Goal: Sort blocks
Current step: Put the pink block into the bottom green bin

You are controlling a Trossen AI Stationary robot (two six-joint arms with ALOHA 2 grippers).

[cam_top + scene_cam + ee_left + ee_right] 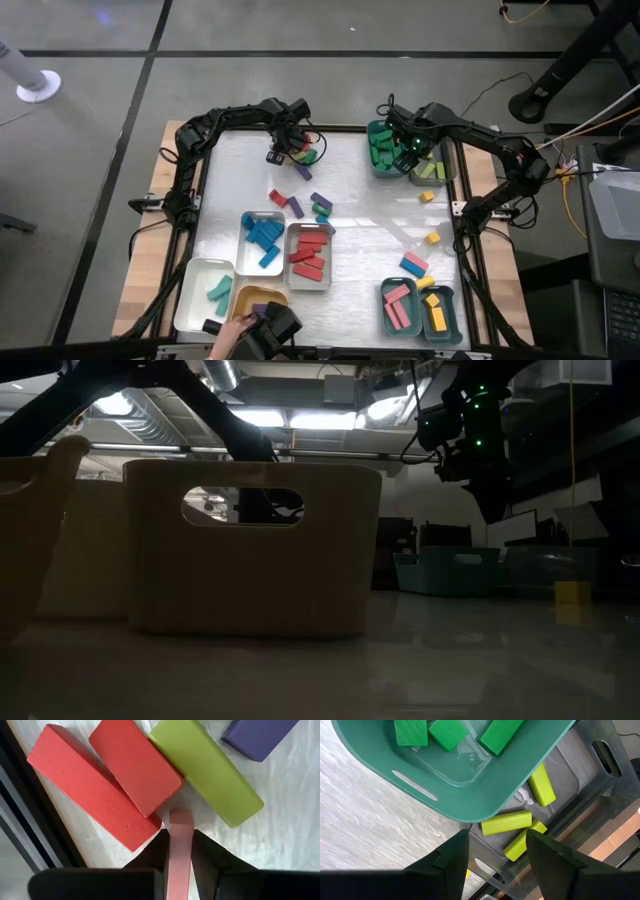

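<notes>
From above, the sorting is looking well advanced. Blue blocks [264, 236] are filling one white tray [247, 219], red ones a grey tray [310, 233], teal ones another white tray [192, 297], green ones a teal tray [374, 132] at the far edge, and pink and yellow ones are lying in two trays at the near right corner. Still loose on the tabletop [370, 215] are a small cluster at the far left, a few red, purple and green pieces near the middle, and several yellow and pink ones on the right. The left claw [281, 152] is working at that far cluster; the right claw [407, 160] is hovering by the green tray.

The low view is showing mostly dark tray walls and one yellow block [567, 593] standing alone.

In the left wrist view, the left claw [179, 851] is pinching a pink block [180, 840] between its fingers, just beside two red blocks [100, 785], a lime block [205, 770] and a purple one, all plain smooth bars.

In the right wrist view, the right claw [497, 852] is standing spread and empty over lime blocks [507, 822] lying in a grey tray [570, 780] beside the green tray.
</notes>
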